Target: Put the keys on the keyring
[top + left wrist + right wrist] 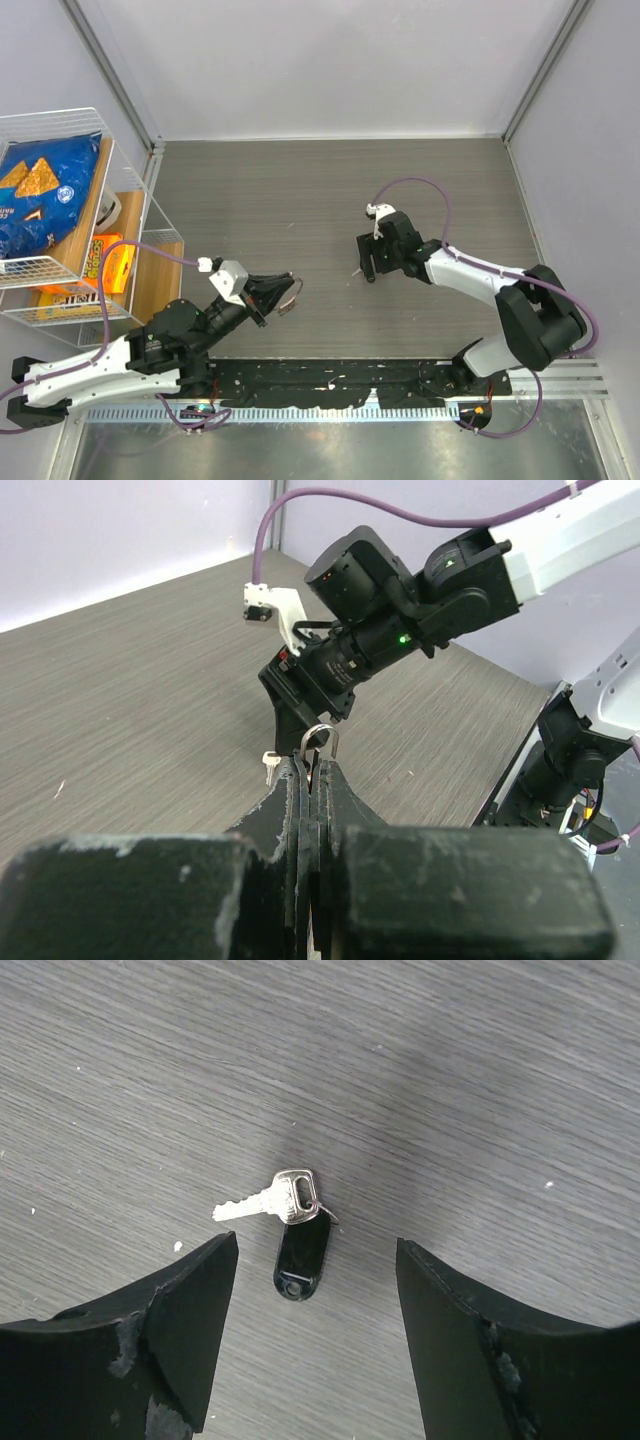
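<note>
Right end effector [315, 1252] above left-pointing key [268, 1201]

A key [262, 1200] lies on the desk [300, 190] right of centre, joined to a tag [302, 1255] just beside it, and both sit directly below the right end effector [315, 1248], between its fingers. The left end effector [283, 291] is to their left, nearer the desk's front edge, with the keyring [320, 740] upright in its tip. A wire rack [60, 118] stands beyond the desk's left edge, with a bag of chips [40, 195] on its upper shelf.
</note>
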Motion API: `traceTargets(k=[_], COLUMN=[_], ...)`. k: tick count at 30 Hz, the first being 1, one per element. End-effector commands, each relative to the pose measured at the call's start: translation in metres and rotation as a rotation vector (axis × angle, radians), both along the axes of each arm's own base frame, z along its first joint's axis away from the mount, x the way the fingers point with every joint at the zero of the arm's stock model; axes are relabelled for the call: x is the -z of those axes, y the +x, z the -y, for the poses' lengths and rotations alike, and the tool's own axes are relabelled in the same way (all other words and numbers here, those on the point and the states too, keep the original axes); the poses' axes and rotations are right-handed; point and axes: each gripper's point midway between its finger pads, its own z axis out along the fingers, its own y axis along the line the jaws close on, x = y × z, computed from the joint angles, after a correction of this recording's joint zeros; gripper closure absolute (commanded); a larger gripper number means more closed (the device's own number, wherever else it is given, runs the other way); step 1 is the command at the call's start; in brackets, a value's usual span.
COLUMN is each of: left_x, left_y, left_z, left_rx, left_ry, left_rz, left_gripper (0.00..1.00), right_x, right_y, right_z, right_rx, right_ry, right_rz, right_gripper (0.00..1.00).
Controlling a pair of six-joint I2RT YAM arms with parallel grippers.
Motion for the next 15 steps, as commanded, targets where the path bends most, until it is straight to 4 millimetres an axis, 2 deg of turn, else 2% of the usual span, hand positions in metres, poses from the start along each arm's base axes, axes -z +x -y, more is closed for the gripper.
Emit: traceTargets(k=[1,15], left_x=[-0.010,-0.009], left_y=[-0.002,-0.003], left_z=[0.001,0.000], left_rx=[0.014,0.017], left_ry=[-0.048,-0.057], left_rz=[0.005,0.000], left_gripper=[1.00,1.00], right_x=[-0.004,0.017], right_y=[0.012,0.019], right_z=[-0.020,-0.016], right_rx=[-0.082,-0.043], right_ry=[0.060,0.028], right_rz=[0.051,0.027], right_gripper=[0.30,0.37])
